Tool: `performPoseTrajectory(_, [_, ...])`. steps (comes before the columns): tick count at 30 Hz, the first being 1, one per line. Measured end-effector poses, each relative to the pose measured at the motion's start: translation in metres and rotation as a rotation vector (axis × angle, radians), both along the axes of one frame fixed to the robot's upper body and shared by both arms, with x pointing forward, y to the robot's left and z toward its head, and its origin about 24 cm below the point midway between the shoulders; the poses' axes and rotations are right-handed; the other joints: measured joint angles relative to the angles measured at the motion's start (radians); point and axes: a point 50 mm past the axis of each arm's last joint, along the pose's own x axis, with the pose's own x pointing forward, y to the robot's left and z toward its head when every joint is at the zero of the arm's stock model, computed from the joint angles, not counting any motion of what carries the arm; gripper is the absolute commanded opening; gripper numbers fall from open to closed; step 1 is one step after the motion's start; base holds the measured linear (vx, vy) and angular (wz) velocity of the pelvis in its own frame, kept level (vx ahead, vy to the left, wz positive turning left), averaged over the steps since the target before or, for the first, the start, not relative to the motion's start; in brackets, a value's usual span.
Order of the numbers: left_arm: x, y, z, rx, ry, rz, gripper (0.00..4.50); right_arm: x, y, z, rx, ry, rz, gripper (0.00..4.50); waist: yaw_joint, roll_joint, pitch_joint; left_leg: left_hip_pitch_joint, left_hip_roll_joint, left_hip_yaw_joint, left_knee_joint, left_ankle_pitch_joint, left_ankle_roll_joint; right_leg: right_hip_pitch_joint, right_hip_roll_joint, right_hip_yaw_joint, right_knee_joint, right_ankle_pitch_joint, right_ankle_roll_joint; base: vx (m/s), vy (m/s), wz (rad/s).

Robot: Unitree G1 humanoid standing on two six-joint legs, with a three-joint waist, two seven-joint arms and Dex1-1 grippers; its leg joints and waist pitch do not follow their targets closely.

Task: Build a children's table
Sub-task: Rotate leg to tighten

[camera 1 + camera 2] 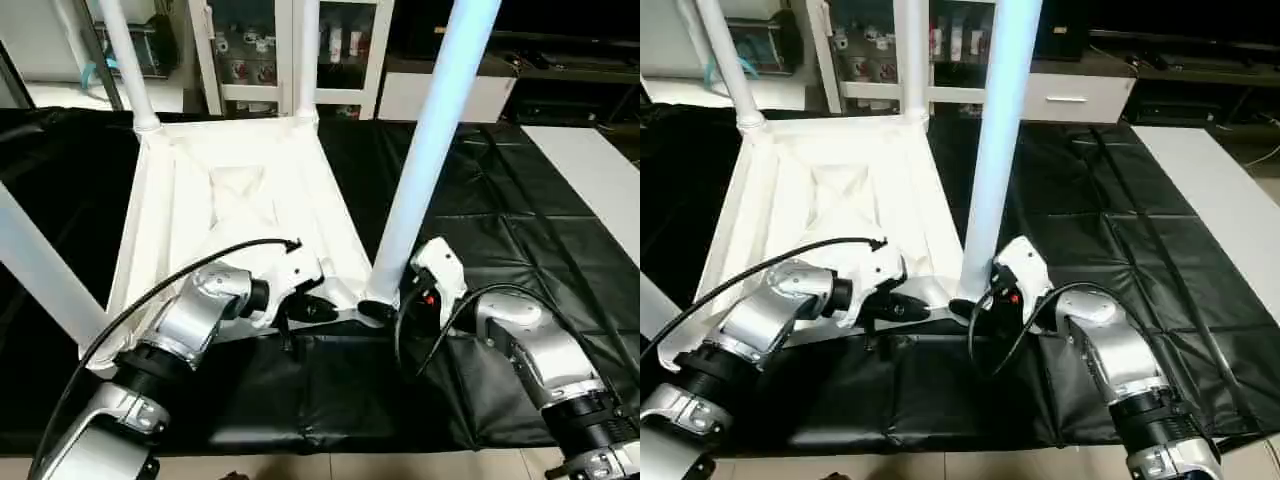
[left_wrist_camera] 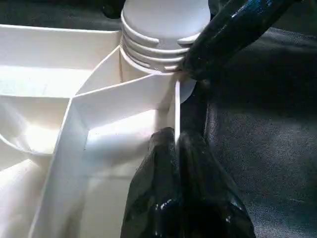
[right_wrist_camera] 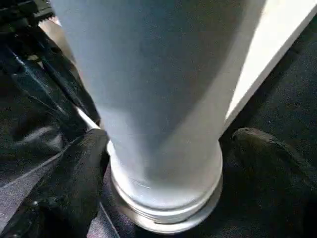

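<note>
The children's table lies upside down, its white ribbed top [image 1: 240,190] on the black-covered work table. Tapered white legs rise from the corners: far left [image 1: 125,60], far right [image 1: 305,50], near left [image 1: 40,265] and near right [image 1: 430,140]. My left gripper [image 1: 320,310] is shut, pinching the thin rim wall of the top [image 2: 176,99] just beside the near right corner socket. My right gripper [image 3: 168,138] stands open around the base of the near right leg [image 3: 163,99], one finger [image 3: 74,183] close against it, the other finger [image 3: 267,153] a little apart.
The black cover [image 1: 520,220] stretches out to the right of the top. A white board [image 1: 600,170] lies at the far right. A white glass-door cabinet [image 1: 270,50] stands behind the table. The work table's front edge [image 1: 330,450] runs just below my forearms.
</note>
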Motion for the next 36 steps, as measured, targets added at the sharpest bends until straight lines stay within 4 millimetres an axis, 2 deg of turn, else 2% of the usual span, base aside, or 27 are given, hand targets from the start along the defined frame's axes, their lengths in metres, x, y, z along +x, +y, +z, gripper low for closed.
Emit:
performPoseTrajectory(3, [-0.001,-0.001,0.0,0.003,0.002,-0.006,0.0,0.0,0.001,0.0,0.02,-0.003,0.017,3.85,0.0,0.0,0.0,0.0,0.0,0.0,0.0,0.0,0.0,0.0,0.0,0.0,0.0,0.0,0.0,0.0,0.0,0.0])
performPoseTrajectory(4, [-0.001,-0.001,0.001,0.002,0.002,-0.009,0.0,0.0,0.002,-0.001,0.026,-0.004,0.025,3.62,0.0,0.0,0.0,0.0,0.0,0.0,0.0,0.0,0.0,0.0,0.0,0.0,0.0,0.0,0.0,0.0,0.0,0.0])
performPoseTrajectory(8, [-0.002,-0.001,0.001,0.002,0.008,-0.014,0.0,-0.001,0.002,-0.005,0.041,0.013,0.034,3.31,0.0,0.0,0.0,0.0,0.0,0.0,0.0,0.0,0.0,0.0,0.0,0.0,0.0,0.0,0.0,0.0,0.0,0.0])
performPoseTrajectory(10, [-0.002,0.0,0.001,0.003,0.007,-0.014,0.0,-0.001,0.002,-0.005,0.046,0.011,0.036,3.01,0.0,0.0,0.0,0.0,0.0,0.0,0.0,0.0,0.0,0.0,0.0,-0.001,0.0,0.0,0.0,0.0,0.0,0.0])
performPoseTrajectory(15, [-0.002,0.0,0.0,0.005,0.008,-0.013,0.0,-0.001,0.002,-0.005,0.053,0.011,0.036,2.79,0.0,0.001,0.0,0.0,0.0,-0.001,0.001,0.0,0.0,0.0,0.0,-0.001,0.001,0.0,0.0,0.0,0.0,0.0])
performPoseTrajectory(22, [-0.002,0.0,0.0,-0.001,0.01,-0.001,0.0,-0.001,0.007,-0.009,0.094,0.009,-0.004,2.75,-0.002,0.0,-0.001,0.0,0.0,-0.001,0.003,0.0,0.0,0.001,0.0,-0.001,0.003,0.0,0.0,0.0,0.0,0.0])
performPoseTrajectory(27, [0.005,-0.002,-0.003,-0.01,-0.004,0.086,0.0,0.005,0.021,-0.017,0.15,0.001,-0.187,2.74,-0.017,-0.002,0.0,0.003,0.001,-0.003,0.005,0.0,0.0,0.004,0.001,0.0,0.004,0.002,-0.003,0.0,0.0,0.0])
performPoseTrajectory(29, [0.013,-0.009,-0.004,-0.01,-0.018,0.143,0.0,0.011,0.026,-0.021,0.153,-0.012,-0.342,2.74,-0.027,-0.003,-0.001,0.01,0.0,-0.003,0.005,0.0,-0.001,0.005,0.0,0.0,0.004,0.001,0.0,0.0,0.0,0.0])
performPoseTrajectory(32, [0.023,-0.023,-0.006,-0.005,-0.06,0.245,0.0,0.024,0.04,-0.023,0.135,-0.025,-0.511,2.74,-0.034,-0.002,-0.001,0.012,-0.001,-0.005,0.006,0.0,-0.001,0.008,0.0,0.0,0.003,0.0,0.0,0.0,0.0,0.0])
performPoseTrajectory(36, [0.03,-0.039,-0.008,0.002,-0.115,0.341,0.0,0.039,0.052,-0.019,0.052,-0.06,-0.688,2.74,-0.038,0.001,0.0,0.01,-0.002,-0.006,0.0,0.0,-0.001,0.008,0.0,-0.002,-0.009,0.0,0.001,0.0,0.0,0.0])
